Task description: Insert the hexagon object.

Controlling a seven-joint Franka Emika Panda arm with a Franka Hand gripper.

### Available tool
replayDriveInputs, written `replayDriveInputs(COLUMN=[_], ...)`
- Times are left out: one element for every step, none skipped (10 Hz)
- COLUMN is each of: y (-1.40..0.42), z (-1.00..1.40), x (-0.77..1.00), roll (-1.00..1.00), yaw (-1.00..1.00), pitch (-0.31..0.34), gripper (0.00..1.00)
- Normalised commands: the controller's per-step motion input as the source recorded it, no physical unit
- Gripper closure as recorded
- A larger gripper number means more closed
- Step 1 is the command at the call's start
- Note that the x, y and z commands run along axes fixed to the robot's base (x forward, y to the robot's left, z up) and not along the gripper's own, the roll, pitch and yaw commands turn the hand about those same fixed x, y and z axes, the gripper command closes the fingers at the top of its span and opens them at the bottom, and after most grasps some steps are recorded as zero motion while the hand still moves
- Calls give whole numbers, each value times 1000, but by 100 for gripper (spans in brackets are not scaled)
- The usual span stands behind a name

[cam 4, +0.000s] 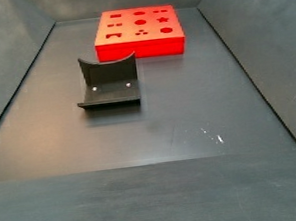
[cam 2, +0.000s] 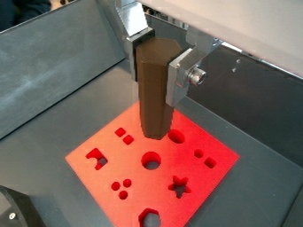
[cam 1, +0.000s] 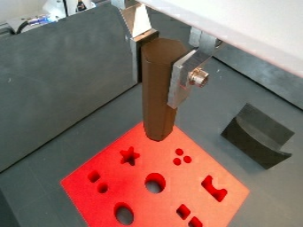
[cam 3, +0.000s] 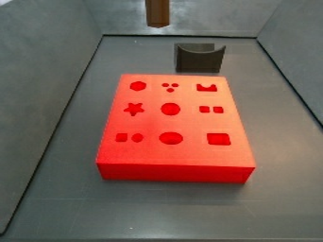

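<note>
My gripper [cam 1: 160, 71] is shut on the hexagon object [cam 1: 160, 115], a long brown faceted peg held upright between the silver finger plates; both wrist views show it [cam 2: 154, 120]. The peg hangs well above the red block [cam 1: 154, 182], which has several shaped holes in its top face. In a side view only the peg's lower end [cam 3: 158, 11] shows, high over the far end of the block [cam 3: 171, 123]; the gripper itself is out of that view. The block also shows in another side view [cam 4: 139, 31], where neither peg nor gripper is in view.
The fixture [cam 3: 198, 57], a dark grey curved bracket, stands on the floor just beyond the block, and shows in other views [cam 1: 258, 133] [cam 4: 108, 82]. Grey sloping walls [cam 3: 76, 66] enclose the dark floor on all sides.
</note>
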Motion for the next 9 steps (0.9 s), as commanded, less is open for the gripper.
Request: replayDriveInputs(y=[0,0,0,100,200,277,363,506,500], z=[0,0,0,-46,-114,-211,-143,-166,-340], x=[0,29,23,74,174,203,286,189,200], roll=[6,0,0,-80,-173,-174,-99,-174,-427], yaw=[0,0,0,-83,-31,-66,-123,-23,34], pitch=[0,20,6,6,0,0,19,14,0], gripper=[100,100,100,100,100,100,100,100,100])
